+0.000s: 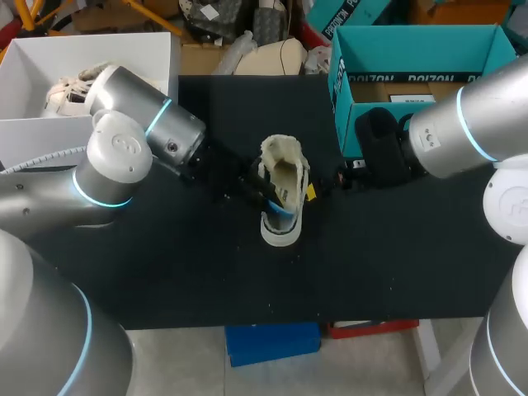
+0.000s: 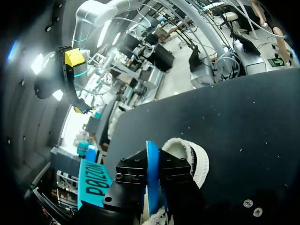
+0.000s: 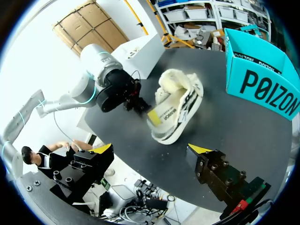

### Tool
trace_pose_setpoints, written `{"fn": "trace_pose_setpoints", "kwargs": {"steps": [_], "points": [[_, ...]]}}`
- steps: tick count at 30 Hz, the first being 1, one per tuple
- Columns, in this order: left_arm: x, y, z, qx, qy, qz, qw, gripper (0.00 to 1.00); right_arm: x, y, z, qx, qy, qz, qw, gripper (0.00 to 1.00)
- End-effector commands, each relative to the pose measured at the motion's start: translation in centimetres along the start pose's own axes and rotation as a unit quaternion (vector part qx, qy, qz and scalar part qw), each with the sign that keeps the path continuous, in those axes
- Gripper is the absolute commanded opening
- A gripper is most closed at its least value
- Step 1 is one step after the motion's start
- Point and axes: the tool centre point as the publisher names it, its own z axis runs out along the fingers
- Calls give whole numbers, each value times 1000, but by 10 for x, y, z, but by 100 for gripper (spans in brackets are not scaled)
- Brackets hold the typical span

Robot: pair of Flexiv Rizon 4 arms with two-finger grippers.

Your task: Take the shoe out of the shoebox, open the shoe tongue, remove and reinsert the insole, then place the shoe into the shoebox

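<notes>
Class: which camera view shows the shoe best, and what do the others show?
Right wrist view: the shoe is seen whole, side on. Head view shows it from above, partly behind the left gripper; left wrist view shows only its fleecy opening.

Silver arms [image 1: 115, 157], cyan-ringed; right hand [image 3: 150, 150] black, yellow-tipped.

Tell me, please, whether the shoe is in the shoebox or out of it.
Out: the shoe rests on the black table, apart from the teal shoebox.

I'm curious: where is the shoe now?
Head view: the shoe sits at the table's middle, left of the teal shoebox, the left tool pinching its blue insole.
</notes>
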Motion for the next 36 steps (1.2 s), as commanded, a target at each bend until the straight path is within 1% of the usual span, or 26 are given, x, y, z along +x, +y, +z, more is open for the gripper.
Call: {"fn": "trace_pose_setpoints", "kwargs": {"steps": [1, 5, 9, 11, 14, 17, 22, 25, 31, 36], "points": [[-2, 1, 2, -5, 5, 0, 1000, 0, 1, 0, 1, 0, -2, 0, 1000, 100], [0, 2, 3, -16, 22, 4, 1000, 0, 1, 0, 1, 0, -2, 0, 1000, 100], [5, 4, 6, -17, 28, 1, 999, 0, 1, 0, 1, 0, -2, 0, 1000, 100], [9, 8, 8, -24, 34, -1, 999, 0, 1, 0, 1, 0, -2, 0, 1000, 100], [15, 12, 10, -22, 41, -7, 999, 0, 1, 0, 1, 0, -2, 0, 1000, 100], [19, 14, 10, -33, 61, 3, 998, 0, 1, 0, 1, 0, -2, 0, 1000, 100], [22, 14, 14, -30, 72, 4, 997, 0, 1, 0, 1, 0, -2, 0, 1000, 100], [23, 12, 21, -25, 80, 4, 996, 0, 1, 0, 1, 0, -2, 0, 1000, 100], [27, 12, 33, -26, 115, 18, 993, 0, 1, 0, 1, 0, -2, 0, 1000, 100], [28, 11, 37, -22, 117, 18, 993, 0, 1, 0, 1, 0, -2, 0, 1000, 100]]}}
